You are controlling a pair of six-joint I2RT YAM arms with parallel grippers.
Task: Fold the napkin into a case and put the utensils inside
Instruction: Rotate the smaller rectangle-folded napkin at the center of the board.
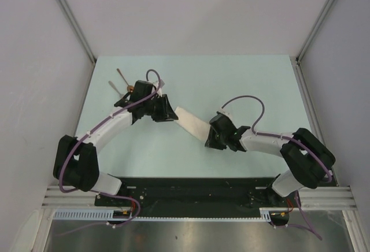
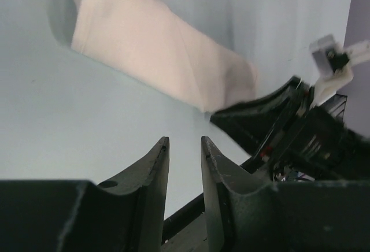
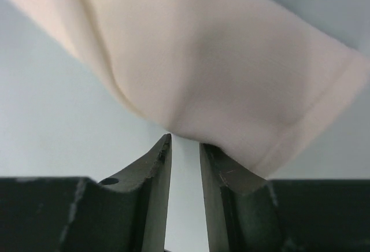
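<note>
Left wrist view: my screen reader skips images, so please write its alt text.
A folded cream napkin lies diagonally on the pale table. The left gripper sits below it, fingers slightly apart and empty; the right gripper is at the napkin's right end.

A plain cream-white napkin (image 2: 156, 49) lies on a pale mint-green table (image 2: 58, 119) just ahead of the black fingers (image 2: 153, 168) of the left gripper (image 2: 185, 142).

Top view: we lose both ends of the case (image 1: 191, 122) under the left tool (image 1: 171, 115) and right tool (image 1: 210, 139). The utensils (image 1: 123, 81) are tiny and half behind the left wrist, so we can't separate them cleanly. Right wrist view: the cloth is blurred and cropped at the top edge, and its contact with the tool tips is unclear.
</note>
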